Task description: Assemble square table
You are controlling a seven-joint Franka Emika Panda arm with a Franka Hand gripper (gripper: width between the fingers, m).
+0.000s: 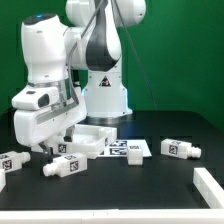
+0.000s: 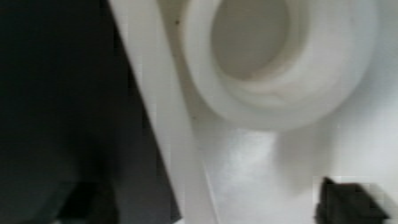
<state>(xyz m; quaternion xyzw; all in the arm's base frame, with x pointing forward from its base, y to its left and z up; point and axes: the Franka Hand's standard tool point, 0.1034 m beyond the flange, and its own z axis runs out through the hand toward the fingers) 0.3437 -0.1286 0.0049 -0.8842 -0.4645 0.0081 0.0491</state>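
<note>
Exterior view's left: left leg (image 1: 12,160) lies on the black surface (image 1: 120,195). The middle leg (image 1: 62,166) is just beside the fingers (image 1: 45,147). Fingers are low at the slab (image 1: 92,138) edge, and white plastic fills the wrist view. They're spread, not pinching. Right leg (image 1: 181,150) lies well apart.
</note>
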